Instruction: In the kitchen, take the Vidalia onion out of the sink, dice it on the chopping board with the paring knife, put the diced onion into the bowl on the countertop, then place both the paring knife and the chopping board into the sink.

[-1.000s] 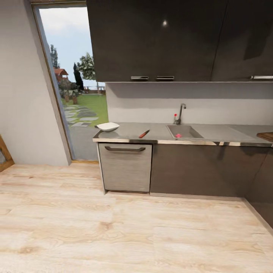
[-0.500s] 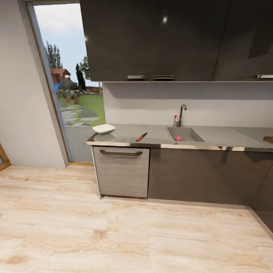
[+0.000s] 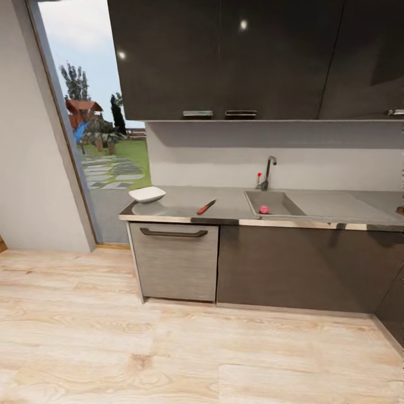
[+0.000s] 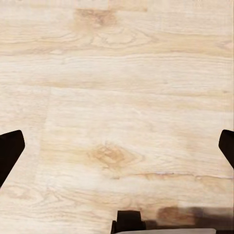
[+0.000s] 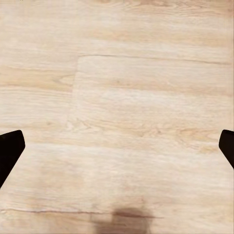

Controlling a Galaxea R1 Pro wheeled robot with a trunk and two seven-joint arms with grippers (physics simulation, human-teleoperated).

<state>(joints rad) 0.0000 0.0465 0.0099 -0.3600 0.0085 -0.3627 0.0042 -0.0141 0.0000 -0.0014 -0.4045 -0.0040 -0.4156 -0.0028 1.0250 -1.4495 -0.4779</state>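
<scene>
The grey countertop (image 3: pixel 179 212) runs along the far wall in the head view. On its left end sits the white bowl (image 3: pixel 147 194). The paring knife (image 3: pixel 206 207), with a reddish handle, lies between the bowl and the sink (image 3: pixel 283 200). A small pink round onion (image 3: pixel 264 210) rests in the basin near its front wall, below the chrome tap (image 3: pixel 268 171). A brown sliver of the chopping board (image 3: pixel 400 210) shows at the right edge. My left gripper (image 4: pixel 117 151) and right gripper (image 5: pixel 117 151) hang open over the wooden floor, with nothing between their fingers.
Dark cabinet fronts and a lighter drawer unit (image 3: pixel 175 261) stand under the countertop, with dark wall cabinets (image 3: pixel 224 56) above. A tall glass door (image 3: pixel 95 140) to a garden is at the left. Light wooden floor (image 3: pixel 196 353) lies between me and the cabinets.
The whole head view has shifted as the camera moved nearer the counter. Bowl, knife and onion keep their places on the counter and in the sink.
</scene>
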